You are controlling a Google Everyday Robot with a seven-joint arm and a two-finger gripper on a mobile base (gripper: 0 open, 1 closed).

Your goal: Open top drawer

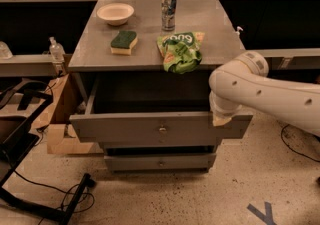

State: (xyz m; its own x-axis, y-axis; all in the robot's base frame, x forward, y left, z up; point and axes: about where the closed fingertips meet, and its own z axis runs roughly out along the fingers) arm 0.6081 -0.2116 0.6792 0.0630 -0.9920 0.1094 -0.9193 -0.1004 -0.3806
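The top drawer [125, 128] is a wide grey drawer with a small round metallic knob [162, 129]. It stands pulled well out from under the grey cabinet top [200, 24], and its dark inside shows. My white arm [265, 94] reaches in from the right. The gripper [221, 118] is at the right end of the drawer's front panel, mostly hidden behind the wrist.
A narrower grey drawer [160, 161] sits shut below. On the cabinet top are a white bowl [115, 13], a green and yellow sponge [123, 42], a can [169, 4] and a green chip bag [181, 52] at the front edge. A cardboard box [57, 119] and a black frame with cables [30, 179] are at the left.
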